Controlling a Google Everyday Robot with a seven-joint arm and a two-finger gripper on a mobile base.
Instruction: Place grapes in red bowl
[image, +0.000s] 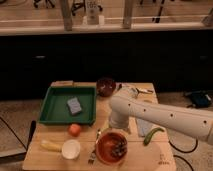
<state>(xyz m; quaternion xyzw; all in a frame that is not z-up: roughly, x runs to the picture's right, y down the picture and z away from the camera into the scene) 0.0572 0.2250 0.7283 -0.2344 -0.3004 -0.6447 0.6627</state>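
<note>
The red bowl (111, 147) sits at the front of the wooden table, right of the white cup (71, 149). The dark grapes (119, 147) lie inside the bowl, towards its right side. My white arm (165, 117) reaches in from the right, and its gripper end (120, 125) hangs just above the bowl's far rim. The fingers are hidden behind the wrist.
A green tray (52, 107) holding a grey-blue sponge (74, 105) is at the back left. A dark maroon bowl (106, 86) stands at the back. An orange (75, 129), a banana (50, 145), a fork (94, 150) and a green pepper (152, 135) lie around the bowl.
</note>
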